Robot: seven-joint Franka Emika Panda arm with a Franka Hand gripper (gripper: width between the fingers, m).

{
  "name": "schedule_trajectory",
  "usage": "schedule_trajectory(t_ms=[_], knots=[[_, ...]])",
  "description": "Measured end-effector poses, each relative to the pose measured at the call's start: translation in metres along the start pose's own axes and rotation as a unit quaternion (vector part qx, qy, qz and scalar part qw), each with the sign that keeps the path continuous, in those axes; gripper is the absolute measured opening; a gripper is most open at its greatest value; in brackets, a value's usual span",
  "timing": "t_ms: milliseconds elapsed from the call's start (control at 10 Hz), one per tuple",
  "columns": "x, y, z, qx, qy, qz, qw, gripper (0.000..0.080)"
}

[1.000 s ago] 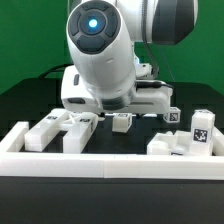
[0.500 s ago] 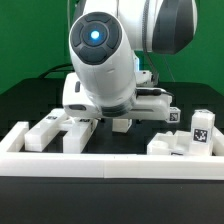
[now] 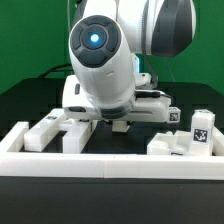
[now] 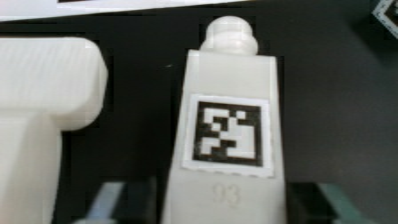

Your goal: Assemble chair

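The chair is in loose white parts. One of them, a leg (image 4: 228, 110) with a round peg at one end and a black-and-white tag on its top face, lies flat on the black table. My gripper (image 4: 221, 200) is down over this leg, one finger (image 4: 111, 200) on each side of its plain end. The jaws are closing, and the fingers have come in to the leg's sides, with no clear gap left at the right finger. In the exterior view the arm's head hides most of the leg (image 3: 120, 125), and only its end shows under the gripper.
A rounded white chair part (image 4: 45, 90) lies close beside the leg. More white parts sit at the exterior view's left (image 3: 55, 128) and right (image 3: 185, 140), and a tagged piece (image 3: 168, 112) lies behind. The low white border rail (image 3: 100, 165) runs along the front.
The arm has come down a little over the leg. The leg itself has not moved.
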State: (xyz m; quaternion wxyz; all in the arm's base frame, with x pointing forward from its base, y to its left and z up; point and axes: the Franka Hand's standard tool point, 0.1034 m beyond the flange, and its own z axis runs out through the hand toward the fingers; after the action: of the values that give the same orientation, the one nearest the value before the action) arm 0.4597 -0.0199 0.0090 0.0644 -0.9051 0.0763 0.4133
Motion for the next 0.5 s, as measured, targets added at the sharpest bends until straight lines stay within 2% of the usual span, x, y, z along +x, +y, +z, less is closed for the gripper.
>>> schedule_trajectory(t_ms=[300, 500], knots=[[0.0, -0.0002, -0.0005, 0.0, 0.0, 0.0, 1.0, 0.0289], [-0.0028, -0.0038, -0.0087, 0.0, 0.007, -0.004, 1.0, 0.0289]])
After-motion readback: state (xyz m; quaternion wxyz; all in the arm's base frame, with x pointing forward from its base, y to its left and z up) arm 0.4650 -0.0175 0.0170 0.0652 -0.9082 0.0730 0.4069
